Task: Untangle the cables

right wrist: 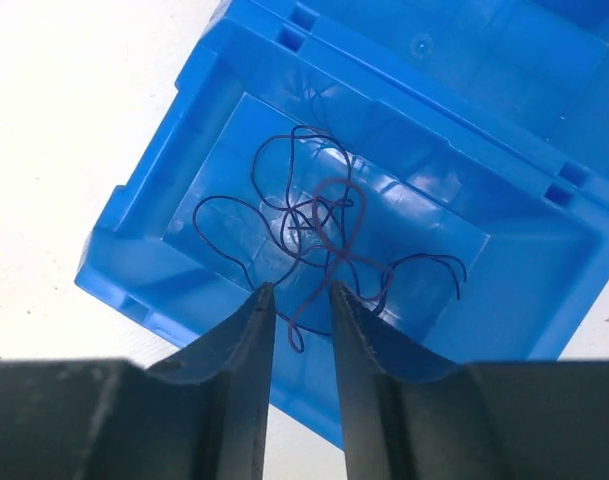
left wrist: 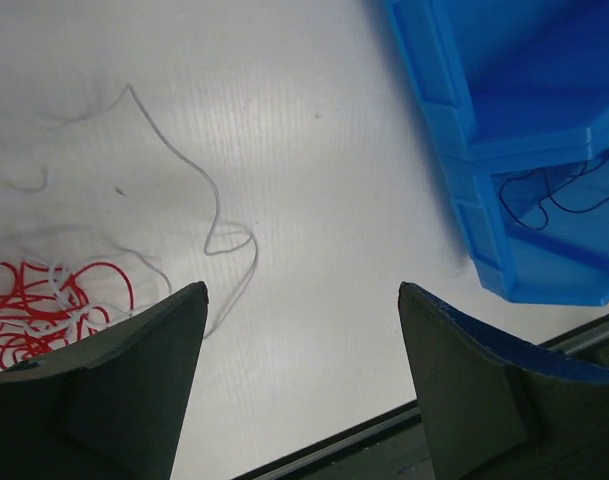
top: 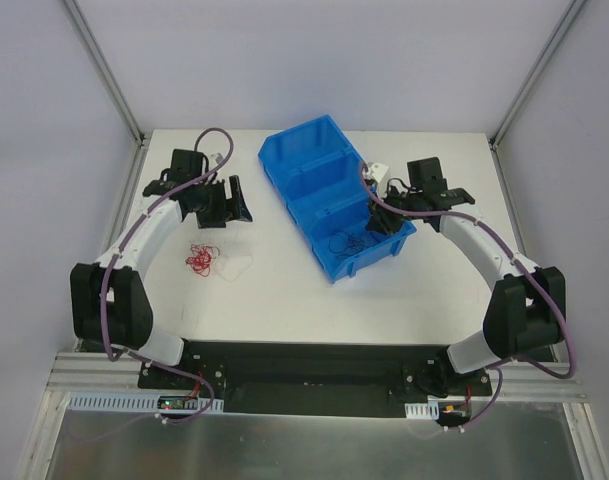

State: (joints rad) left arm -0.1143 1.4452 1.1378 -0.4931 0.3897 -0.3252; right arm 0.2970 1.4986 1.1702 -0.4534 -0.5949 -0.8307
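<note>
1. Top external view.
   - A blue bin point(top: 284, 152) with a row of compartments lies diagonally on the white table point(top: 284, 305).
   - The left gripper point(top: 231, 205) hangs over bare table left of the bin.
   - The red cable point(top: 201, 261) lies in a small curly heap on the table, nearer the arm bases than that gripper.
   - The white cable point(top: 236, 266) lies just right of the red one and is faint against the surface.
   - The right gripper point(top: 382, 218) is at the bin's near end compartment, where the dark cable point(top: 350, 243) lies in a loose scribble.

2. Left wrist view.
   - The left gripper point(left wrist: 302, 292) has its jaws spread wide, with nothing between them but table.
   - The red cable point(left wrist: 46, 308) sits by the left finger.
   - The white cable point(left wrist: 215, 226) trails away from the red one in loose bends, and some of its strands cross the red loops.
   - The blue bin point(left wrist: 449, 130) is at the upper right, and the dark cable point(left wrist: 564, 196) shows inside it.

3. Right wrist view.
   - The right gripper point(right wrist: 300, 292) points down into the blue bin point(right wrist: 149, 190), its jaws drawn close with a narrow gap left.
   - The dark cable point(right wrist: 316, 228) sprawls over the compartment floor.
   - One strand runs down into that gap. I cannot tell whether it touches either finger.
</note>
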